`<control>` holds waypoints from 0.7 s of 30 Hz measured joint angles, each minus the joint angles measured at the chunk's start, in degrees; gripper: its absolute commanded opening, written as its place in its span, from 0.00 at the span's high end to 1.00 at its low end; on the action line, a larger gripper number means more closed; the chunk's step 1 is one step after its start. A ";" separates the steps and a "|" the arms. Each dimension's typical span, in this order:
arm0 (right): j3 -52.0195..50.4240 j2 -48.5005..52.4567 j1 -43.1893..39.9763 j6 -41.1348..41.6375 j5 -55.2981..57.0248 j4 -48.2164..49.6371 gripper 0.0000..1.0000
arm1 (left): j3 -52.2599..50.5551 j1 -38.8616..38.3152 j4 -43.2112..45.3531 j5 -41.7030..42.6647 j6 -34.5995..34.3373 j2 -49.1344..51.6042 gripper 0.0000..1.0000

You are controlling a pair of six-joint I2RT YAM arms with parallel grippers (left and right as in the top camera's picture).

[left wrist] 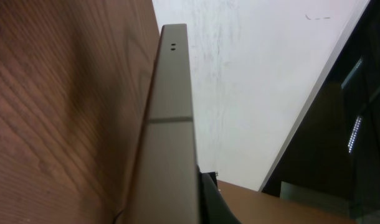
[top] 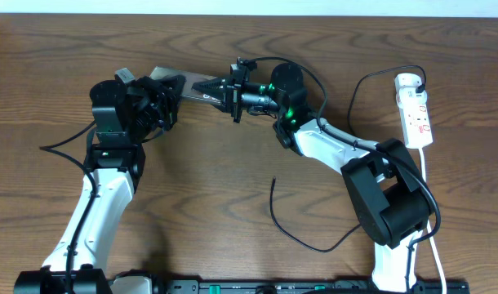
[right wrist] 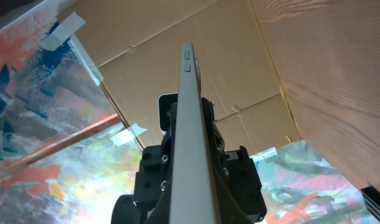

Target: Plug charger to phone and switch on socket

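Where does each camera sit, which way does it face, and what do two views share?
Overhead: above the table, facing straight down; both arms show, left gripper and right gripper holding the phone between them, socket at right.
Left wrist: on the left arm, looking along the phone toward a white wall; only a dark sliver of gripper shows.
Right wrist: on the right arm, looking along the phone toward cardboard; black gripper parts flank it.
Shared: both wrist views see the phone edge-on.

phone (left wrist: 171, 124), near end beyond the view's bottom edge
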 measured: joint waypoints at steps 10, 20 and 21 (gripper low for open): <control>0.00 0.00 0.00 0.66 -0.09 0.22 0.41 | -0.07 0.00 -0.33 -0.02 1.14 0.02 0.93; 0.02 0.00 0.02 0.57 -0.39 0.24 0.01 | -0.09 0.00 -0.42 -0.04 1.60 0.17 0.93; 0.02 0.00 0.02 0.57 -0.39 0.24 0.01 | -0.09 0.02 -0.42 -0.04 1.60 0.17 0.93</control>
